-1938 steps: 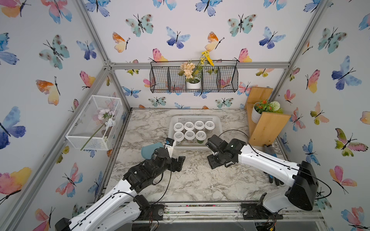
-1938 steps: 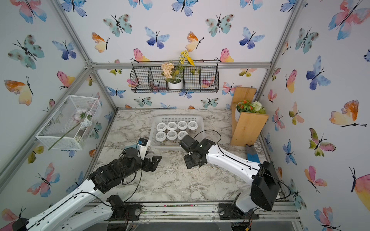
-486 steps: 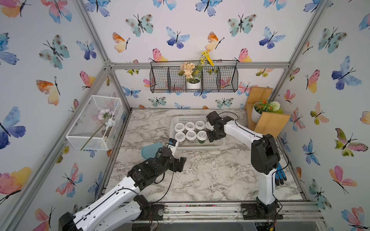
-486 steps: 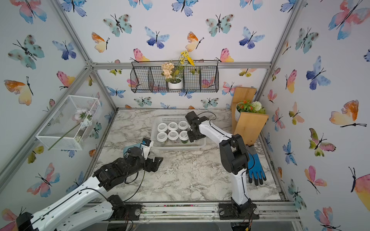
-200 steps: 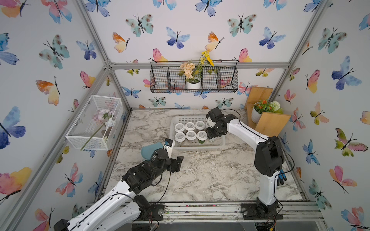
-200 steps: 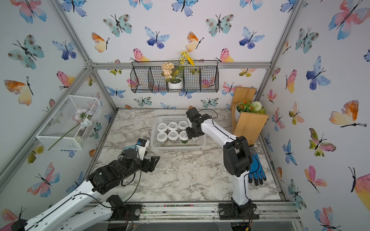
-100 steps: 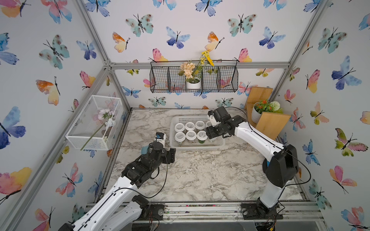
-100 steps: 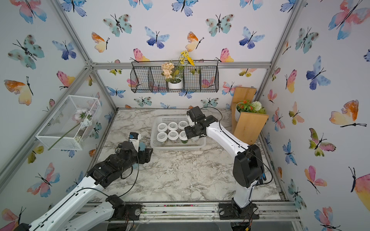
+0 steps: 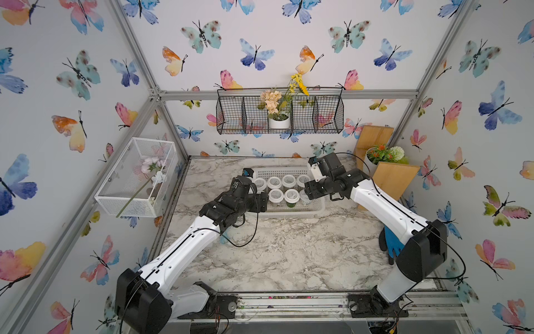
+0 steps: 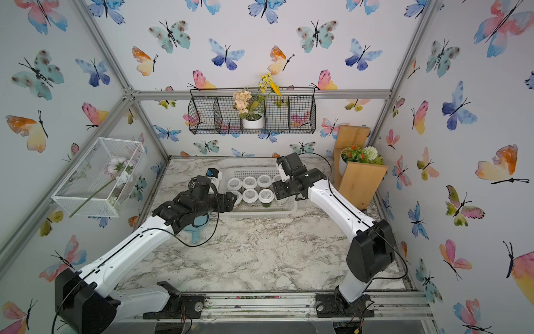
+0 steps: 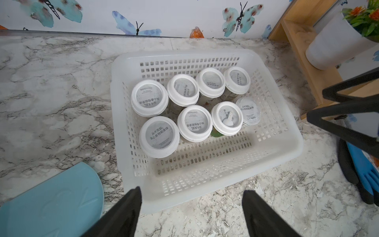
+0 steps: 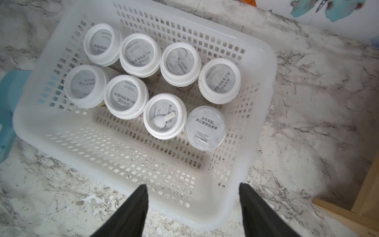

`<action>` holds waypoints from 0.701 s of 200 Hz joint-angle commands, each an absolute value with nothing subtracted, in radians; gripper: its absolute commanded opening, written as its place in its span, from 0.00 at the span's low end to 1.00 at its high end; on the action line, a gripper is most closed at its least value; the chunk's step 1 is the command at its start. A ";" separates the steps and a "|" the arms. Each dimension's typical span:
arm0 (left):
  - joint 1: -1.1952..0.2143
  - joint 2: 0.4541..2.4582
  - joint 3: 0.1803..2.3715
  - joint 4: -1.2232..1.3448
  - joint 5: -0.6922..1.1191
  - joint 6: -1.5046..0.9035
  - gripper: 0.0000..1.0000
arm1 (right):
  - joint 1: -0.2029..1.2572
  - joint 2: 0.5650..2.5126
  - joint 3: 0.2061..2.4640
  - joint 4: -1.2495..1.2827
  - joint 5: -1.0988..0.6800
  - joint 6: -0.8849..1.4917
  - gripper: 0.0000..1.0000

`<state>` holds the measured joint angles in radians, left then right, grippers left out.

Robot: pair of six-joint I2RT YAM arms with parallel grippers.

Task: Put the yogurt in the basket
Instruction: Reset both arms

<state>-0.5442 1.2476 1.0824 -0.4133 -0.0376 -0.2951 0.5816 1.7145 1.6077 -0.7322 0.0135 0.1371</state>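
The white perforated basket stands on the marble table towards the back. Several yogurt cups stand upright inside it in two rows. Most have white-rimmed lids, and one at the row's end has a flat grey lid. My left gripper hovers over the basket's front left corner, open and empty. My right gripper hovers over the basket's right end, open, nothing between its fingers.
A light blue flat item lies left of the basket. A blue and black glove lies by the right wall, a wooden shelf with a potted plant behind it. A black wire basket and a white wire-mesh box hang on the walls.
My right gripper has lifted out of the basket to its right end and its jaws have opened. My left arm has swung forward to the basket's front left corner.
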 commanded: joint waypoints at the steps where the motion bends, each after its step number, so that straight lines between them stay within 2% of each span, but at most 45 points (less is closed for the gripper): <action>1: -0.518 1.229 1.098 -0.442 -0.016 -0.294 0.83 | 0.587 1.816 1.737 -0.765 -0.046 0.136 0.74; 68: -0.290 1.046 0.930 -0.537 0.126 -0.253 0.85 | 0.601 2.090 2.028 -0.764 -0.091 0.157 0.80; 140: -0.261 0.932 0.852 -0.554 0.197 -0.219 0.87 | 0.675 2.288 2.229 -0.724 -0.092 0.178 0.87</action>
